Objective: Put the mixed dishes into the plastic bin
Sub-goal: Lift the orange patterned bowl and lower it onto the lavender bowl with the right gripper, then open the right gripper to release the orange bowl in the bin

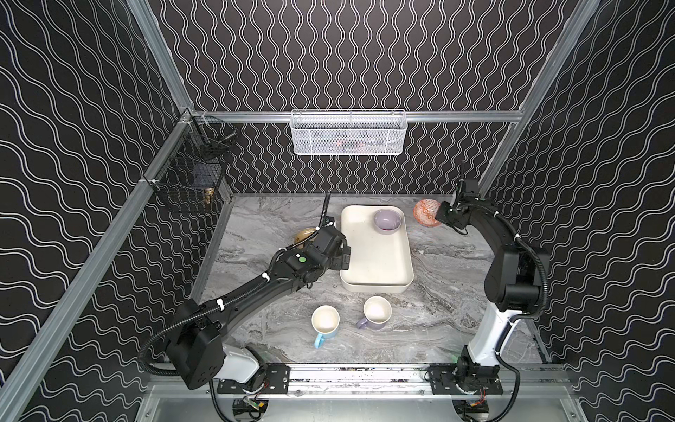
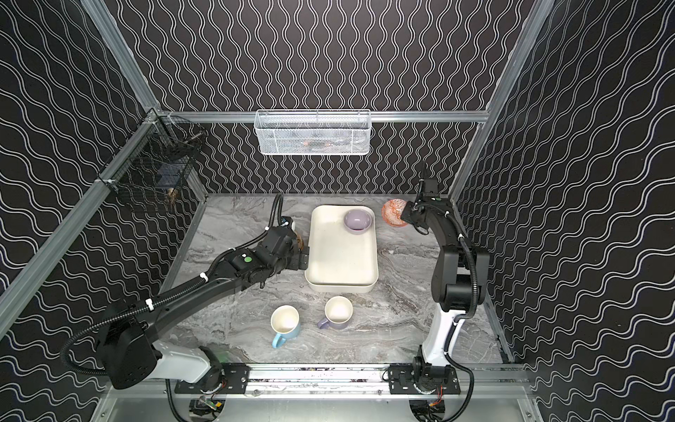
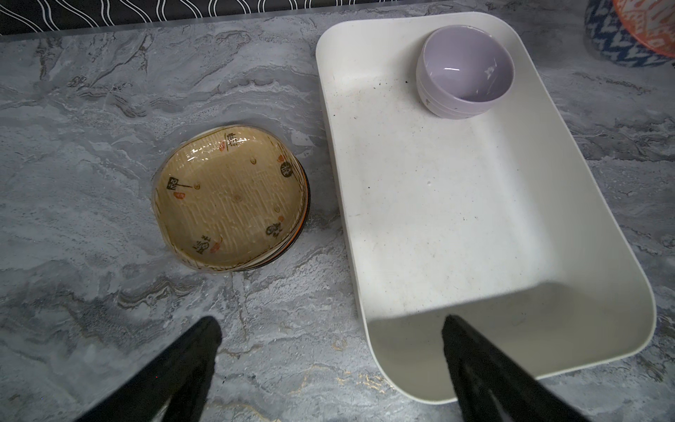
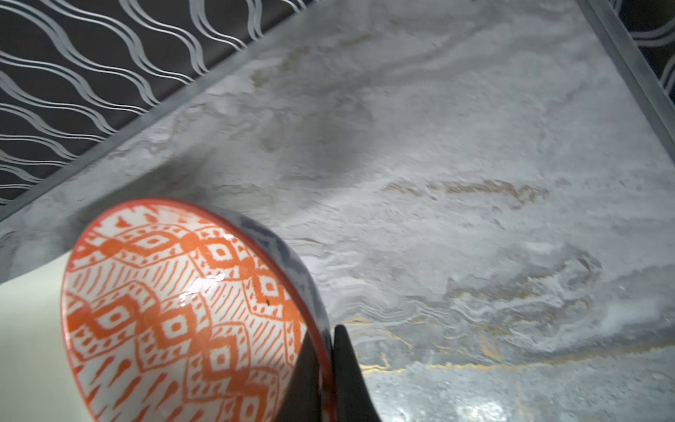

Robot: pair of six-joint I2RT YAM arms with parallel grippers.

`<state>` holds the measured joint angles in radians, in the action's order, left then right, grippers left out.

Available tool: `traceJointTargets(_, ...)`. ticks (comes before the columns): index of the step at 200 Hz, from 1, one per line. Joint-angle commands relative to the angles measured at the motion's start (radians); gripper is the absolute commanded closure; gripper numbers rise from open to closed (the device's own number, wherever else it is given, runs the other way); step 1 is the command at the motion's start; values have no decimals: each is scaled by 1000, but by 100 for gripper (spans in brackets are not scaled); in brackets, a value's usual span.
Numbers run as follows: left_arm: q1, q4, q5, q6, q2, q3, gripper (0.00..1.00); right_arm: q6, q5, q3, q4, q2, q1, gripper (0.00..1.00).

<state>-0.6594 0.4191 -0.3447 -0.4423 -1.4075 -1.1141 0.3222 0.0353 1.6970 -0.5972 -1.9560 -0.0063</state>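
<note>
The cream plastic bin lies mid-table with a lavender bowl in its far right corner. To its right, my right gripper is shut on the rim of the orange-patterned bowl, which is tilted beside the bin's wall. My left gripper is open and empty over the bin's near left corner. A stack of small plates, mustard on top, sits left of the bin. A light-blue mug and a lilac mug stand upright in front of the bin.
A white wire-mesh basket hangs on the back rail and a black wire basket on the left rail. Patterned walls and aluminium frame rails close in the marble table on three sides.
</note>
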Motion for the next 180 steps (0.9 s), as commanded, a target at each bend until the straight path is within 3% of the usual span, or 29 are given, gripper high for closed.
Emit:
traceJointTargets(1,0,0,-24,7,7,0,1,7,0,73,-10,-31,47,94)
traceJointTargets(70,0,-2,-56,7,33,27,1,19,-7,406,-118,-275,215,93)
traceJointTargets(180,2,-14,-27,1,19,36,1,11,-17,280,-78,-264,234,93)
